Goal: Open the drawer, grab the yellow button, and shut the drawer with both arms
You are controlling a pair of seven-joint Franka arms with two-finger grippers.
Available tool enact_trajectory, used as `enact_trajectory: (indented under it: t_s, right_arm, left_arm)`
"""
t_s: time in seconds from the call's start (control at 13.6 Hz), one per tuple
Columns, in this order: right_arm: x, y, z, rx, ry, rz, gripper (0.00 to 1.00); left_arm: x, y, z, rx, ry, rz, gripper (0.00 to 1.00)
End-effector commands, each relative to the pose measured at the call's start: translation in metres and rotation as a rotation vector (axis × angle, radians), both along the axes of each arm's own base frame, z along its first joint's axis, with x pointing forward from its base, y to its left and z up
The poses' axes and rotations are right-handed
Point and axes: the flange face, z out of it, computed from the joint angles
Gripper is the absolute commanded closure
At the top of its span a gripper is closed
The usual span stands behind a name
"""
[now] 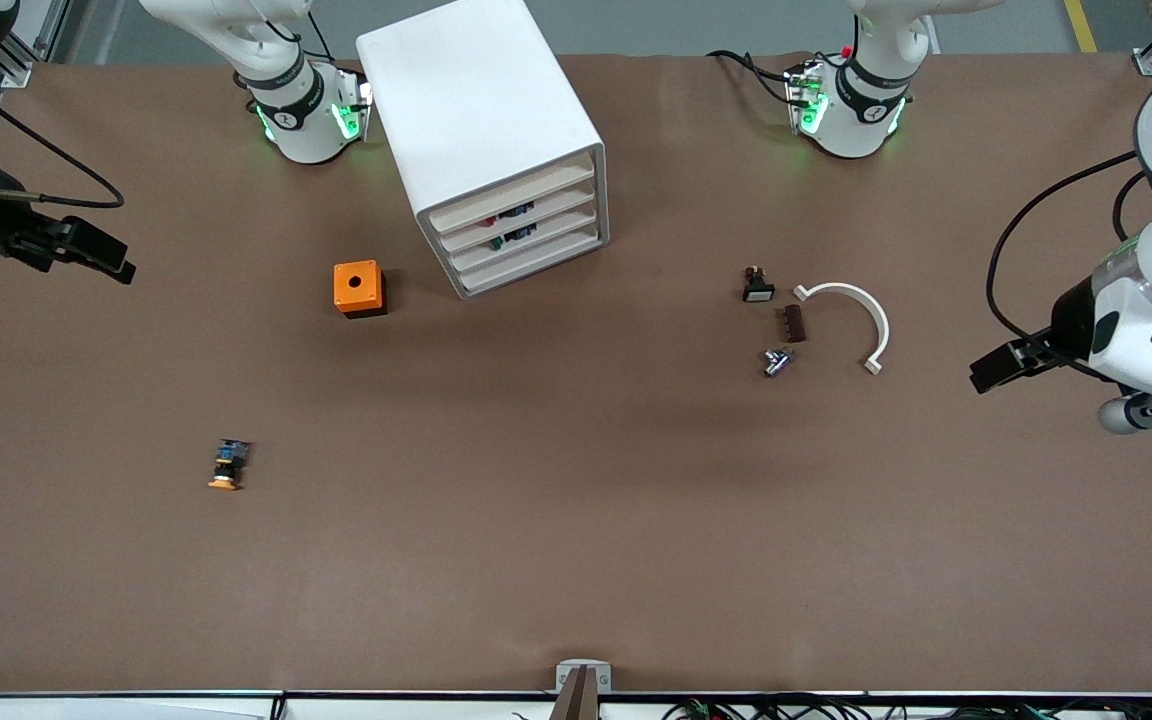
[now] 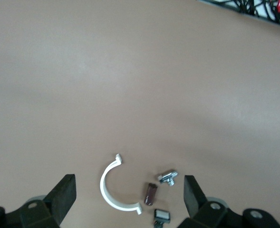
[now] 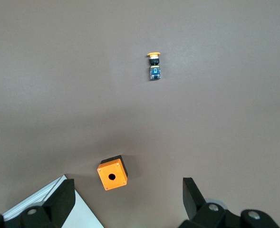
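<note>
Button (image 1: 228,466) lies nearest the front camera, on the bare table (image 1: 576,560), on its side with the orange cap toward that camera; its long axis runs roughly toward the cabinet (image 1: 491,140), tilted slightly. Relative to the cabinet: well apart, nearer the camera and toward the right arm's end of the table. Orange cube (image 1: 359,288) sits between, just beside the cabinet.

Drawer (image 1: 511,195), topmost tray of the cabinet, looks flush with the three below, so closed as far as can be seen. Judgement: task essentially finished, button out and drawer shut.

Right gripper (image 1: 96,250) hovers over the table edge at the right arm's end, well away from the cabinet; fingers spread wide in its wrist view, holding nothing. Right arm is clearly the nearer one to the button.

Left gripper (image 1: 998,366) hangs over the left arm's end, jaws wide, empty, near a white curved clip (image 1: 851,322) and small loose parts (image 1: 781,325); moving
</note>
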Motion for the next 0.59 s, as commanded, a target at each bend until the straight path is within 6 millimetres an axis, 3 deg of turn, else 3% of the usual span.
enact_trajectory:
  t_s: [0.0, 0.22, 0.51]
  right_arm:
    - [-0.009, 0.0, 0.004, -0.023, -0.001, 0.001, 0.0]
    - [-0.009, 0.007, 0.007, -0.024, -0.005, 0.009, 0.0]
    - [-0.007, 0.012, 0.009, -0.037, -0.032, 0.012, 0.0]
  left_arm:
    - [-0.022, 0.0, 0.019, 0.017, 0.021, -0.049, 0.0]
    - [-0.046, 0.002, 0.041, 0.021, 0.005, -0.119, 0.0]
    - [-0.082, 0.026, 0.058, -0.015, -0.002, -0.179, 0.0]
